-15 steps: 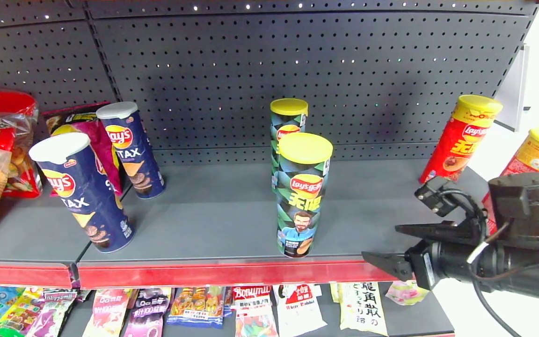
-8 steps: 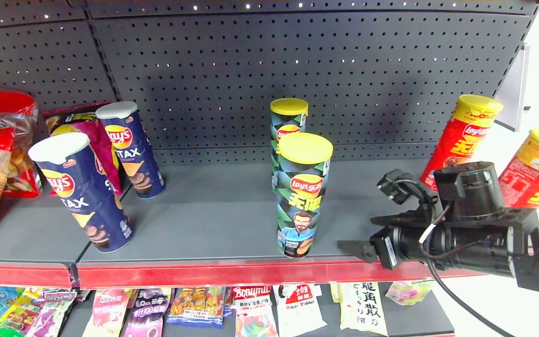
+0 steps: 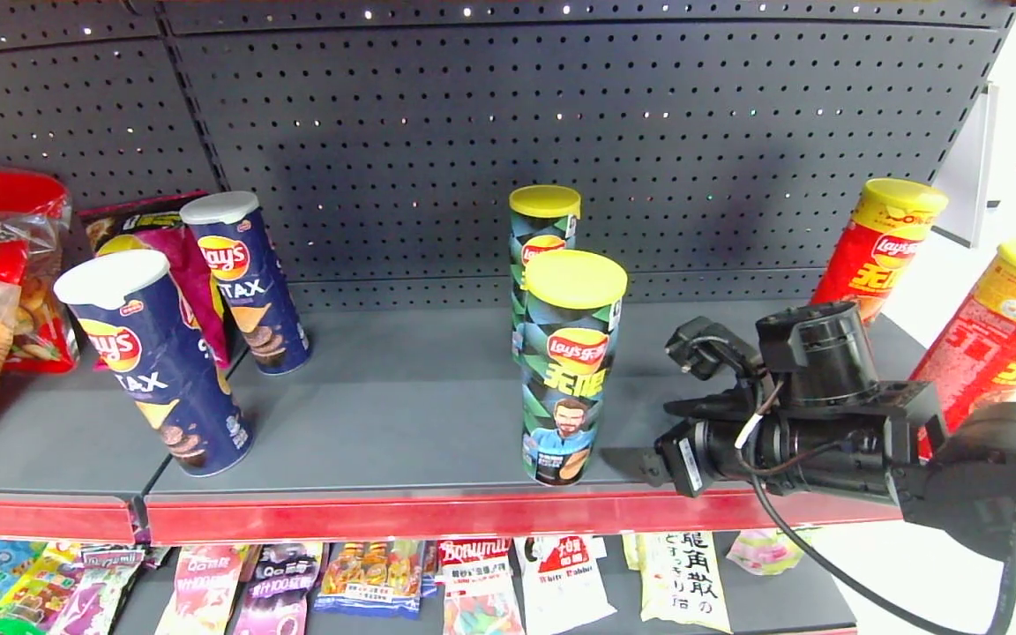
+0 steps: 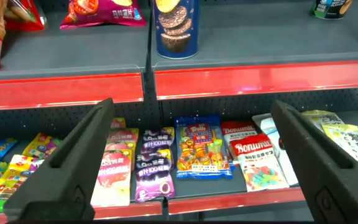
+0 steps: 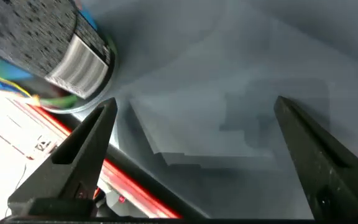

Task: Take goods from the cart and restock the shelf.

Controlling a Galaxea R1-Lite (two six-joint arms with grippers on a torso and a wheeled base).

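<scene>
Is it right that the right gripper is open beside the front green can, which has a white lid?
Not quite. The front green can has a yellow lid, not a white one; the head view shows it. The rest stands: the right gripper is open beside that can.

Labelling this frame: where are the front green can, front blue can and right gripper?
front green can (image 3: 570, 379), head view, mid body.
front blue can (image 3: 160, 366), head view, mid body.
right gripper (image 5: 194, 106), right wrist view, between fingertips.
</scene>
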